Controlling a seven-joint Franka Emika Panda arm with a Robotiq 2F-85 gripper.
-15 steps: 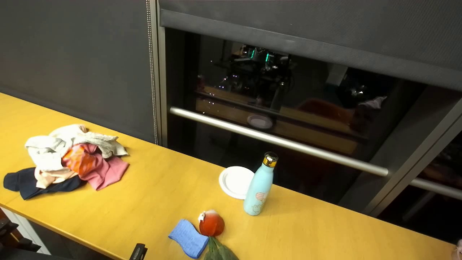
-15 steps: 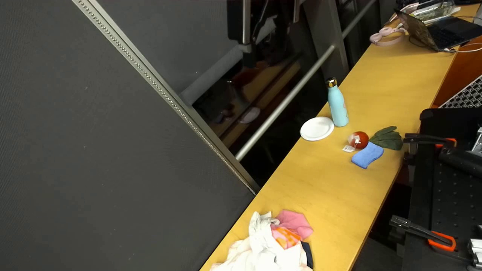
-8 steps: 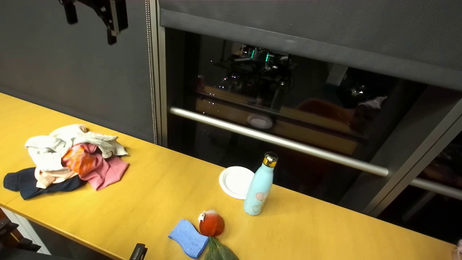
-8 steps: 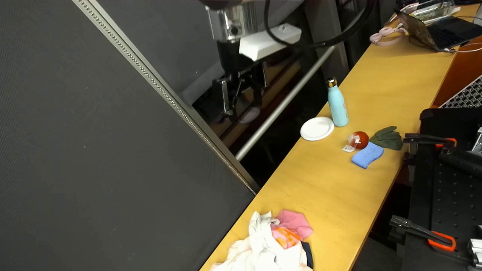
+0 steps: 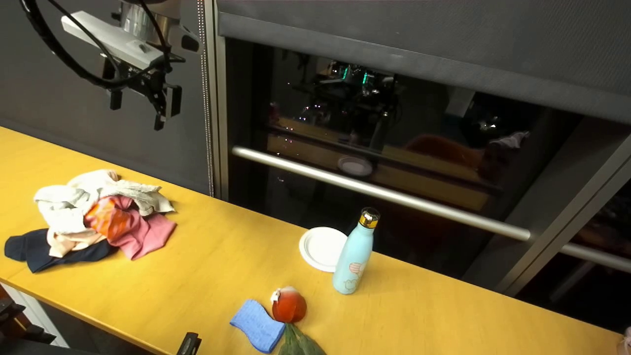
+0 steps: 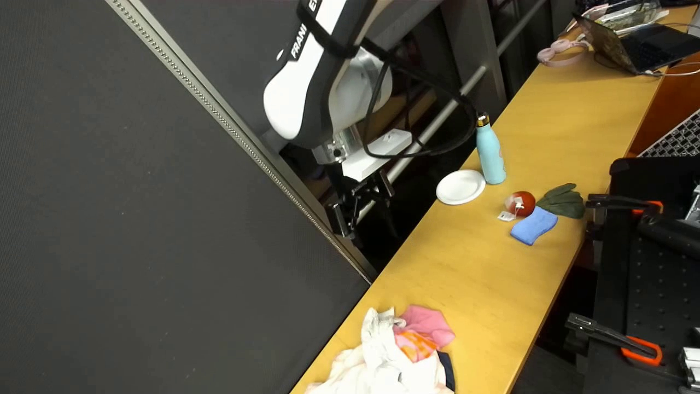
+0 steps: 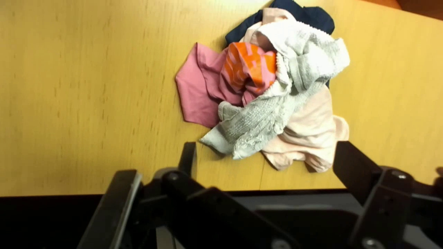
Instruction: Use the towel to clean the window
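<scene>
A whitish terry towel lies crumpled on top of a pile of cloths on the wooden table, in both exterior views (image 5: 61,197) (image 6: 377,334) and the wrist view (image 7: 270,114). My gripper (image 5: 140,112) is open and empty, in the air above the table's window side, apart from the pile. In the wrist view its fingertips (image 7: 266,152) stand wide apart, with the near ends of the towel and a peach cloth showing between them. The dark window (image 5: 315,133) is right of the gripper in an exterior view, with a blind half down over it.
A pink and orange cloth (image 5: 140,231), a peach cloth (image 7: 311,128) and a navy cloth (image 5: 74,259) share the pile. A white plate (image 5: 320,249), blue bottle (image 5: 354,259), red round object (image 5: 289,305), blue sponge (image 5: 258,325) and green leafy item (image 5: 299,342) stand farther along. A metal rail (image 5: 379,191) crosses the window.
The arm has come down into view from above, and the gripper has lowered towards the cloth pile. The cloths and other table items have not moved.
</scene>
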